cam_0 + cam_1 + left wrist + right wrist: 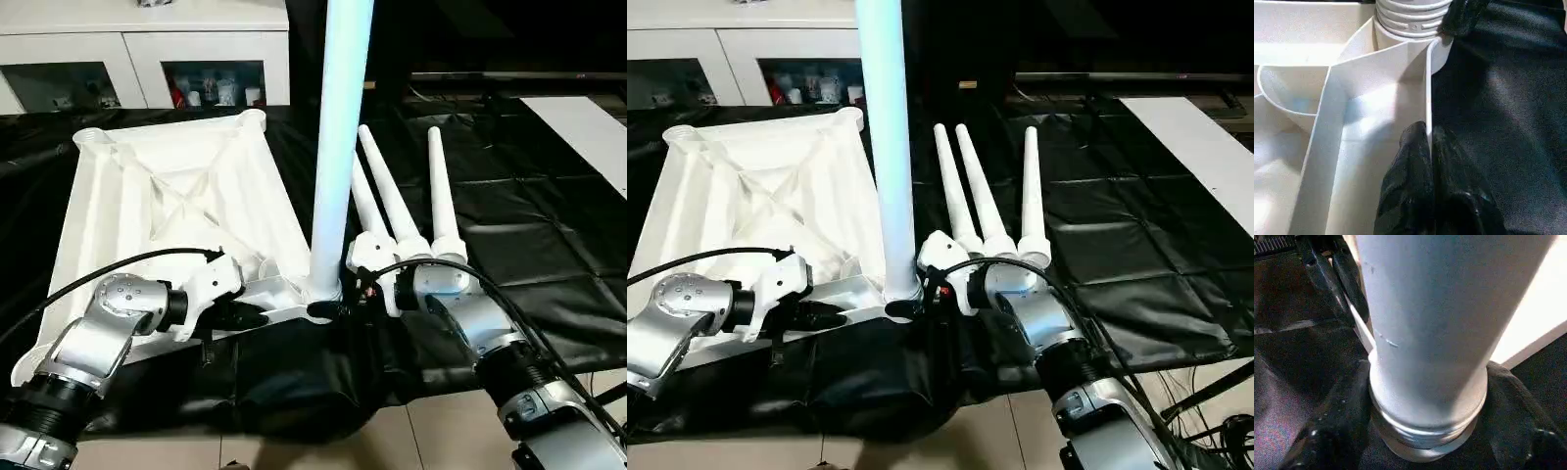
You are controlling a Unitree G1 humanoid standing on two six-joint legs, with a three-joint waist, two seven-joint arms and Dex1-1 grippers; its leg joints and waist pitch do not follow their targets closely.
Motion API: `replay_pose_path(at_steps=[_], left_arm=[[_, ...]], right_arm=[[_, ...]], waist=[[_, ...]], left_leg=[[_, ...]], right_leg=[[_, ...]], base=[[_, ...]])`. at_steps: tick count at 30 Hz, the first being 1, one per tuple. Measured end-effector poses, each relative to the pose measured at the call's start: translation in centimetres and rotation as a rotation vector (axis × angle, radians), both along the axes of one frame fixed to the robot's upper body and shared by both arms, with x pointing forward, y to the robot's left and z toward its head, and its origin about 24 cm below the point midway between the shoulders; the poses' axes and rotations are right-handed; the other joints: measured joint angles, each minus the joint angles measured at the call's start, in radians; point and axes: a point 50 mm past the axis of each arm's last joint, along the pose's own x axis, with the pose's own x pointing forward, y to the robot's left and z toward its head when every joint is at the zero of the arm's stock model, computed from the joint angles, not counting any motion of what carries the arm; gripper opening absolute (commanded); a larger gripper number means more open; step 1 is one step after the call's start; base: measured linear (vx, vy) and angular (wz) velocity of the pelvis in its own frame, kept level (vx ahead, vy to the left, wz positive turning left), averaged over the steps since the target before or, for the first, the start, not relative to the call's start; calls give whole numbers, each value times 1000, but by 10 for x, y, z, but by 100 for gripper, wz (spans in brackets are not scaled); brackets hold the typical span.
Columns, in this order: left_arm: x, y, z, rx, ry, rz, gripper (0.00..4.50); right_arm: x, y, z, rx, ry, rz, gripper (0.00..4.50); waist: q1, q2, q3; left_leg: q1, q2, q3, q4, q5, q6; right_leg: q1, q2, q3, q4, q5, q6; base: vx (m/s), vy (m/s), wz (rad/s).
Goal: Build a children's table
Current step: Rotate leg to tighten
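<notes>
Near the worktop's front edge, the left tool (1428, 161) is pinching the rim of the upturned tabletop (127, 196). The right tool (1425, 431) is cupping the upright leg (338, 147) at its socket (three spare legs (397, 211) lying beyond). Loosening too early could topple the half-seated leg.

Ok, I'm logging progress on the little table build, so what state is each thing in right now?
Tabletop: upside down on the black sheet, near rim pinched by the left claw.
Upright leg: standing in the tabletop's near corner socket, right claw around its base, grip not settled.
Three spare legs: lying loose on the sheet beside the tabletop, not yet fitted.
Cabinet: glass doors closed.
</notes>
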Motion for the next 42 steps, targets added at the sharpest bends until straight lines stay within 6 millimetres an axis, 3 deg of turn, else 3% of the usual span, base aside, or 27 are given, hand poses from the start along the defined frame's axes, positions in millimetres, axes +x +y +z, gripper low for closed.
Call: replay_pose_path(at_steps=[14,22,25,31,34,35,38,40,42], left_arm=[[2,1,-1,4,2,21,0],[30,-33,-11,-46,-55,240,0],[41,-52,-14,-53,-61,329,0],[50,-76,-20,-48,-49,408,0],[51,-78,-20,-48,-46,413,0],[51,-78,-20,-47,-45,414,0],[53,-74,-20,-34,-61,454,0],[57,-67,-19,-14,-87,504,0],[58,-64,-18,-6,-97,512,0]], right_arm=[[1,5,-5,30,10,-40,273],[19,17,-19,150,31,-531,272],[28,21,-21,155,40,-719,272],[36,25,-23,130,35,-913,272],[36,26,-23,134,35,-931,272],[37,26,-23,137,36,-933,328],[36,33,-22,171,56,-924,360],[28,47,-25,201,83,-844,380],[26,55,-24,208,79,-790,386]], waist=[[-3,0,0],[-9,0,0],[2,2,-1],[5,11,-5],[5,13,-6],[5,13,-6],[-1,13,-6],[-25,11,-6],[-31,11,-6]], left_leg=[[2,0,0,2,0,0],[11,0,0,2,2,-3],[15,0,0,1,2,-3],[19,-2,0,0,2,-3],[19,-2,0,-1,2,-3],[19,-2,0,-1,2,-3],[19,-2,0,-3,2,-3],[18,-2,-2,-6,2,-3],[18,-2,-3,-8,2,-4]], right_leg=[[1,0,0,3,0,0],[7,0,2,4,6,-3],[12,-1,2,4,6,-3],[20,-3,2,0,4,-1],[21,-3,2,-1,4,0],[20,-3,2,-2,4,0],[20,-2,2,-2,4,0],[18,-2,1,-3,3,2],[17,-2,-1,-4,2,3]], base=[[0,0,0],[0,0,0],[0,0,0],[0,0,0],[0,0,0],[0,0,0],[0,0,0],[0,0,0],[0,0,0]])
